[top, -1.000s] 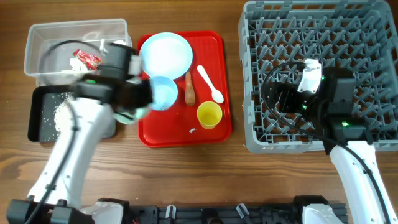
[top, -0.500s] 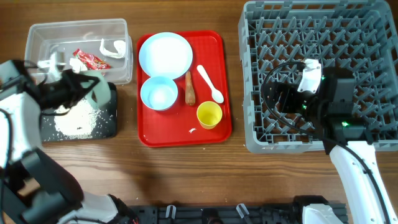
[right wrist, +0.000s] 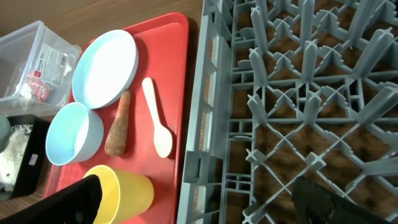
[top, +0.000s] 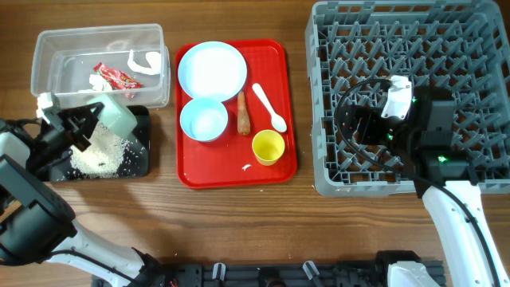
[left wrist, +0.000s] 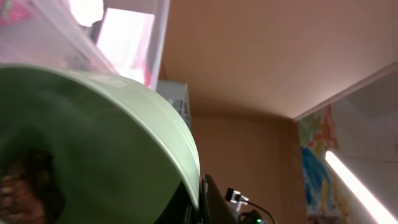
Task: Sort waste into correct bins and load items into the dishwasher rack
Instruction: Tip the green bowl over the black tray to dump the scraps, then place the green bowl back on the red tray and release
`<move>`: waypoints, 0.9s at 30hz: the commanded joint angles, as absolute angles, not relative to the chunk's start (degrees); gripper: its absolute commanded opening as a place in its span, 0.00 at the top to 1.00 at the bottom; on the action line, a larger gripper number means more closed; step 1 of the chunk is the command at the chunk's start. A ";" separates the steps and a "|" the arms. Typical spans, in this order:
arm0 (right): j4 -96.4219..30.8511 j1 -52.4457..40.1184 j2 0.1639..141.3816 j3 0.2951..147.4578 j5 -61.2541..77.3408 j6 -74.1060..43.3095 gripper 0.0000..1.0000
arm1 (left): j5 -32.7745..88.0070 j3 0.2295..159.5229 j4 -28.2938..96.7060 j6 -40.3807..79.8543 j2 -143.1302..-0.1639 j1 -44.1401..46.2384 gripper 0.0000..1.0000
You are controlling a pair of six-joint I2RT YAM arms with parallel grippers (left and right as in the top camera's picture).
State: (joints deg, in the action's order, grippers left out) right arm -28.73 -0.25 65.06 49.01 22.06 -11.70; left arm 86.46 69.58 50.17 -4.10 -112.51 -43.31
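Locate the left fingers (top: 86, 125) at the left edge of the worktop, closed tight on the rim of the mint-green bowl (top: 118, 114). Note the bowl tilted, above the far end of the black tray (top: 142, 163) and just beside the near wall of the clear tub (top: 48, 48); cannot tell whether touching. In the left wrist view, see the bowl's rim filling the lower left of the frame, with a blurred dark patch low inside; cannot tell what.

Find loose white rice (top: 100, 155) heaped in the black tray. Find the red snack wrapper (top: 115, 76) and white paper scraps (top: 145, 61) inside the clear tub.

Locate the red serving tray (top: 275, 60) at mid-worktop, between the 2 bins and the dishwasher rack (top: 470, 48). On it, find 5 things:
- pale blue plate (top: 211, 70) at the far end
- whitish-blue bowl (top: 204, 119) just nearer than the plate
- carrot-like stick (top: 242, 113) right of that bowl
- white spoon (top: 269, 106) right of the stick
- yellow cup (top: 268, 147) upright at the near right

Note 1 small white scrap (top: 246, 168) near the cup.

Locate the right fingers (right wrist: 68, 200) above the rack's left half, spread wide apart, gripping nothing. In the right wrist view, see the rack's left edge between the 2 fingers.
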 commanded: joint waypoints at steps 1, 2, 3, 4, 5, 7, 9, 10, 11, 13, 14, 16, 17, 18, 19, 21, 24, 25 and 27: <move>-28.58 -0.58 65.49 50.35 22.98 -12.16 0.00 | 90.37 69.21 51.46 -5.54 -112.66 -43.59 0.96; -28.58 -0.58 65.49 50.35 23.00 -12.14 0.00 | 90.37 69.21 52.07 -5.54 -112.66 -43.57 0.96; -28.58 -0.58 65.49 50.35 23.00 -12.14 0.00 | 90.37 69.21 52.84 -5.34 -112.66 -43.59 0.96; -28.58 -0.58 65.49 50.35 22.98 -12.14 0.00 | 90.37 69.21 53.34 -5.08 -112.66 -43.59 0.96; -28.58 -0.58 65.49 50.35 23.00 -12.14 0.00 | 90.37 69.21 54.26 -3.97 -112.66 -43.59 0.96; -28.60 -0.58 65.49 50.35 23.00 -12.16 0.00 | 90.37 69.21 55.18 -1.89 -112.66 -43.59 0.96; -28.58 -0.58 65.49 50.35 23.00 -12.16 0.01 | 90.35 69.21 55.11 -1.06 -112.66 -43.59 0.96; -28.58 -0.58 65.49 50.35 23.00 -12.16 0.00 | 90.35 69.21 55.11 -1.08 -112.66 -43.59 0.96; -28.60 -0.58 65.49 50.35 22.98 -12.16 0.00 | 90.37 69.21 55.11 -1.08 -112.66 -43.59 0.96; -28.58 -0.58 65.49 50.35 23.00 -12.16 0.00 | 90.37 69.21 55.16 -1.08 -112.60 -43.57 0.96; -28.58 -0.58 65.49 50.35 23.00 -12.14 0.00 | 90.37 69.23 55.16 -1.08 -112.33 -43.55 0.96; -28.56 -0.58 65.49 50.35 22.98 -12.16 0.00 | 90.35 69.23 56.14 -3.66 -110.19 -42.89 0.96; -28.53 -0.58 65.49 50.35 23.00 -12.14 0.00 | 90.35 69.21 57.41 -6.07 -108.77 -42.37 0.96; -28.53 -0.58 65.49 50.35 23.00 -12.16 0.00 | 90.19 69.23 58.78 -8.29 -107.18 -41.65 0.96; -28.53 -0.58 65.49 50.35 23.00 -12.19 0.00 | 89.27 69.23 60.36 -10.22 -105.38 -40.71 0.96; -28.56 -0.58 65.49 50.35 23.00 -12.16 0.00 | 85.03 69.23 62.39 -11.68 -101.27 -38.11 0.96; -28.62 -0.58 65.49 50.35 23.00 -12.21 0.00 | 74.59 69.21 63.55 -11.60 -94.48 -31.94 0.96; -28.69 -0.58 65.49 50.35 23.00 -12.19 0.00 | 71.59 69.23 63.77 -11.60 -92.51 -29.58 0.96; -28.71 -0.58 65.49 50.35 23.00 -12.16 0.00 | 65.47 69.21 64.05 -11.53 -88.73 -24.43 0.96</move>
State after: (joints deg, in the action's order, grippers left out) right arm -28.75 -0.23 65.06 49.01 22.06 -11.73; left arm 78.74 69.25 63.46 -8.97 -95.74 -32.14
